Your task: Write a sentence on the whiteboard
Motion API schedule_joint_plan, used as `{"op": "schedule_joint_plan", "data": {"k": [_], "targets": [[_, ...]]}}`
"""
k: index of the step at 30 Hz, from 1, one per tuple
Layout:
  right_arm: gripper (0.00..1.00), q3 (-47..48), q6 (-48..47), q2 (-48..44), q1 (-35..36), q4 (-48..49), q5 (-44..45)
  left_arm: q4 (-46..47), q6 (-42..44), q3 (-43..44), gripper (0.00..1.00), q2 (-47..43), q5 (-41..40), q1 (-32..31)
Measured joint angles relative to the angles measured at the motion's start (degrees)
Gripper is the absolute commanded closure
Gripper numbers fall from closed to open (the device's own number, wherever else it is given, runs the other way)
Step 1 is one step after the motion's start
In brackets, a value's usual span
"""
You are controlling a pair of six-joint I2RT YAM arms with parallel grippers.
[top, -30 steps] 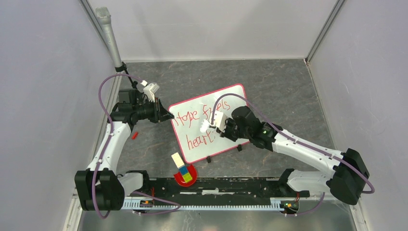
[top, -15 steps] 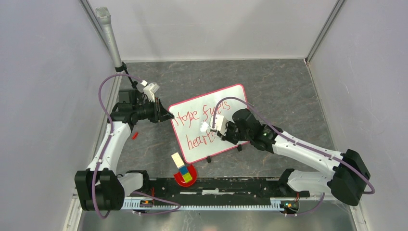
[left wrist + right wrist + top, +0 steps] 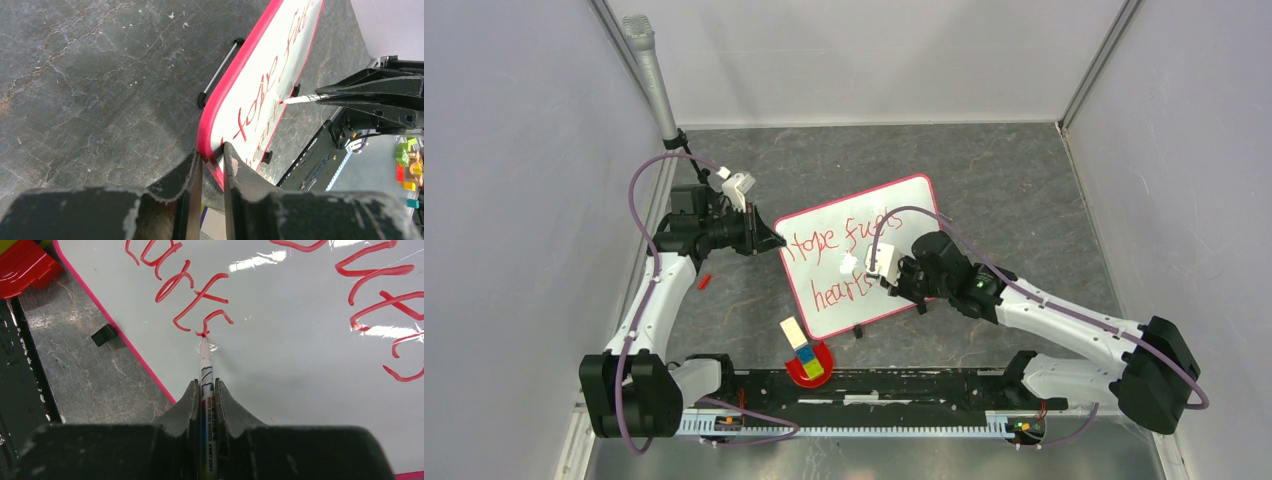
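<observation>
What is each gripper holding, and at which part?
The right gripper holds a marker by its barrel. The left gripper clamps the whiteboard at its red border.

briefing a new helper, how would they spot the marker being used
On the dark marbled tabletop lies a glossy white rectangular whiteboard with a red-pink border. Over its near half, the right gripper is shut on a slim white marker, its red tip on the last red letter.
</observation>
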Motion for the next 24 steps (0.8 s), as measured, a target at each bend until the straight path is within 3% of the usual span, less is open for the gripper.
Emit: {"op": "schedule_joint_plan", "data": {"k": [24], "targets": [[1.00,-0.28,0.15,0.66,1.38,-2.69,-3.80,0.00,0.00,0.00,0.98,-0.02,0.02,0.00]]}}
